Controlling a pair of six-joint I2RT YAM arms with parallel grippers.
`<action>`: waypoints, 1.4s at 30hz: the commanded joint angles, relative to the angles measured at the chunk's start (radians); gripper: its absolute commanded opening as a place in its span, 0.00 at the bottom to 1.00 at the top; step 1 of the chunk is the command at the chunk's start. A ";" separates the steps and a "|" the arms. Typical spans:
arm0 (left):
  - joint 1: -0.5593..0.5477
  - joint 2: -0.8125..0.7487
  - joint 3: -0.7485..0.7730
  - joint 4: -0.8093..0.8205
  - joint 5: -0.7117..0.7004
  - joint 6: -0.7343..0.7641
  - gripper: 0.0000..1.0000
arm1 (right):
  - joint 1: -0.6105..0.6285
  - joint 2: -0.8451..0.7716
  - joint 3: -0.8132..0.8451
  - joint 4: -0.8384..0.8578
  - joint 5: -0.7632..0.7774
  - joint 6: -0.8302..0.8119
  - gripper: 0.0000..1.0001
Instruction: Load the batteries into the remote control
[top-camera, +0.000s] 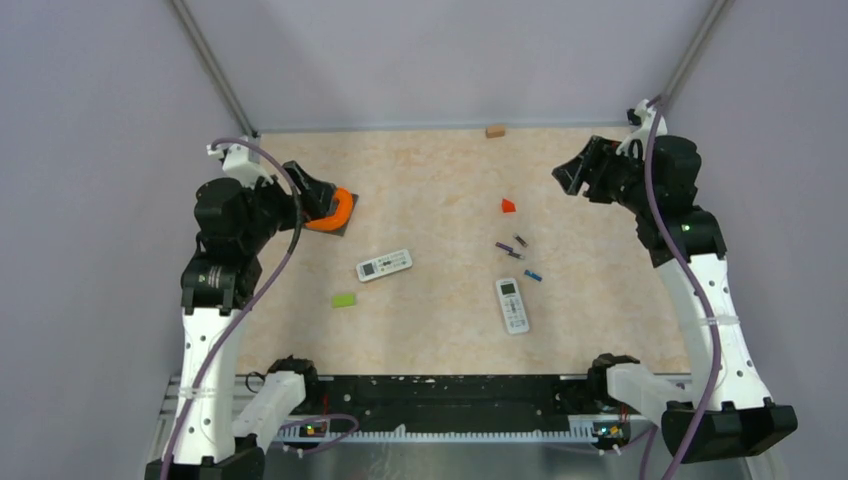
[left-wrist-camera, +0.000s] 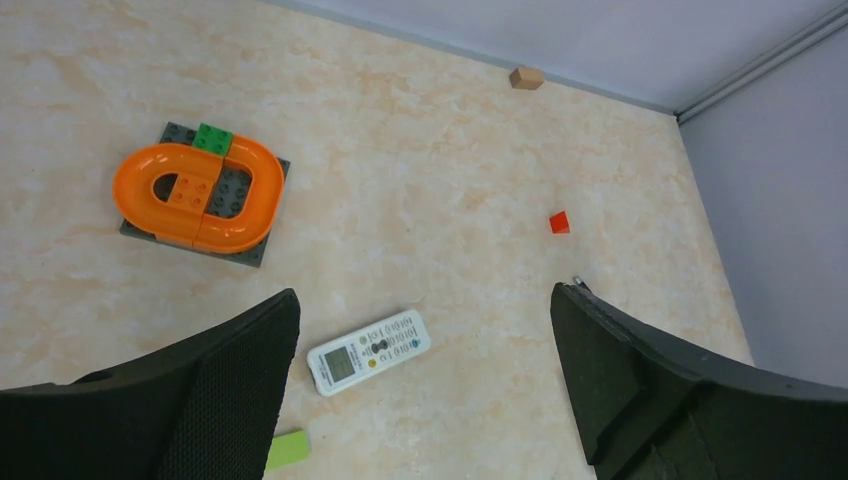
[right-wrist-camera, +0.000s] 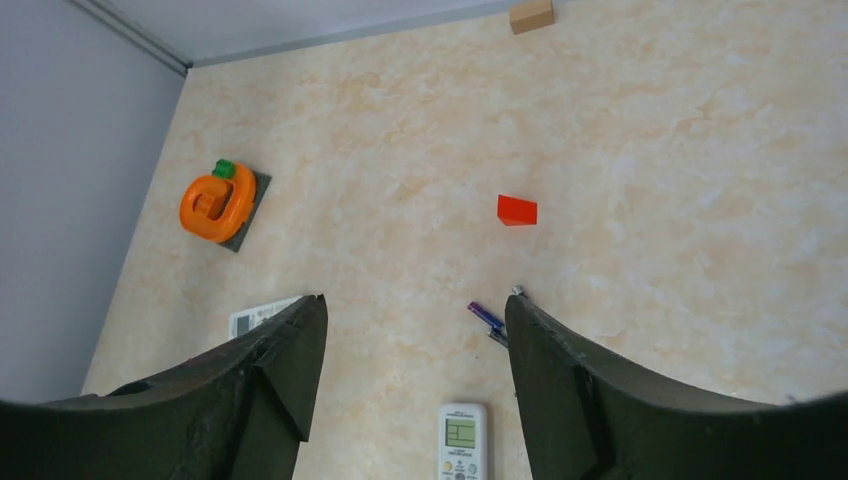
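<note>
Two white remotes lie face up: one (top-camera: 384, 265) left of centre, one (top-camera: 512, 305) right of centre. Several tiny batteries lie just beyond the right remote: dark purple ones (top-camera: 508, 248) and a blue one (top-camera: 533, 274). My left gripper (top-camera: 318, 195) is open and empty, raised over the back left. In the left wrist view (left-wrist-camera: 425, 300) the left remote (left-wrist-camera: 368, 352) shows between its fingers. My right gripper (top-camera: 568, 172) is open and empty, raised at the back right. In the right wrist view (right-wrist-camera: 415, 300) it looks down on the right remote (right-wrist-camera: 463, 440) and a purple battery (right-wrist-camera: 487, 317).
An orange track on a grey plate (top-camera: 335, 212) sits under the left gripper. A red wedge block (top-camera: 508, 206) lies beyond the batteries, a tan block (top-camera: 494, 131) at the back wall, and a green block (top-camera: 344, 299) near the left remote. Walls close in on both sides.
</note>
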 joint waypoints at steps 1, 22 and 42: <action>0.003 -0.013 -0.054 0.002 0.014 -0.024 0.99 | -0.007 -0.015 -0.010 -0.010 0.061 0.068 0.69; 0.001 -0.018 -0.456 0.198 0.055 -0.214 0.99 | 0.576 0.167 -0.311 0.452 0.152 -0.084 0.85; 0.017 0.120 -0.482 0.290 -0.223 -0.291 0.99 | 0.767 0.864 -0.159 0.860 -0.014 -0.890 0.91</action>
